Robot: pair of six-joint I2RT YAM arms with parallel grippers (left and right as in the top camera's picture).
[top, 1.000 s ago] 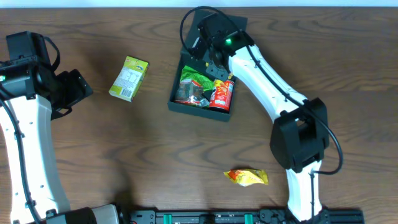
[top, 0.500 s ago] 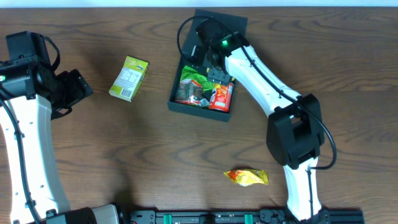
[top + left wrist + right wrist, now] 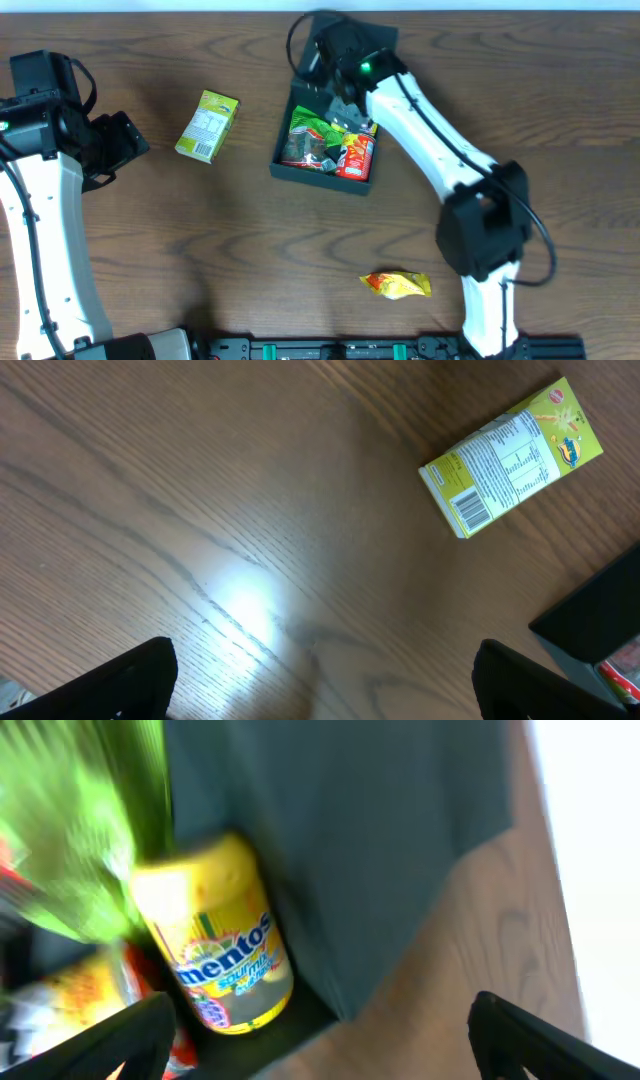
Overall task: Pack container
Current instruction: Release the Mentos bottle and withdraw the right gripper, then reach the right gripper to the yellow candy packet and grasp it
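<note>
The container (image 3: pixel 318 177), a dark teal box, sits at the back middle of the table with its lid flap (image 3: pixel 368 32) lying open behind it. Inside lie a green bag (image 3: pixel 312 133) and a red packet (image 3: pixel 356 155). In the right wrist view a yellow Mentos bottle (image 3: pixel 215 955) lies in the box beside the green bag (image 3: pixel 60 820), close under the lid flap (image 3: pixel 340 840). My right gripper (image 3: pixel 348 100) (image 3: pixel 320 1050) hovers open over the box's back edge, holding nothing. My left gripper (image 3: pixel 128 143) (image 3: pixel 325 690) stands open and empty at the far left above bare wood.
A small yellow-green carton (image 3: pixel 207 126) (image 3: pixel 510 455) lies flat between my left gripper and the box. A yellow snack packet (image 3: pixel 397 285) lies near the front edge, right of the middle. A corner of the box (image 3: pixel 600 610) shows in the left wrist view.
My right gripper has opened, letting go of the yellow bottle inside the container, and has drawn back a little towards the lid. The left arm has not moved.
</note>
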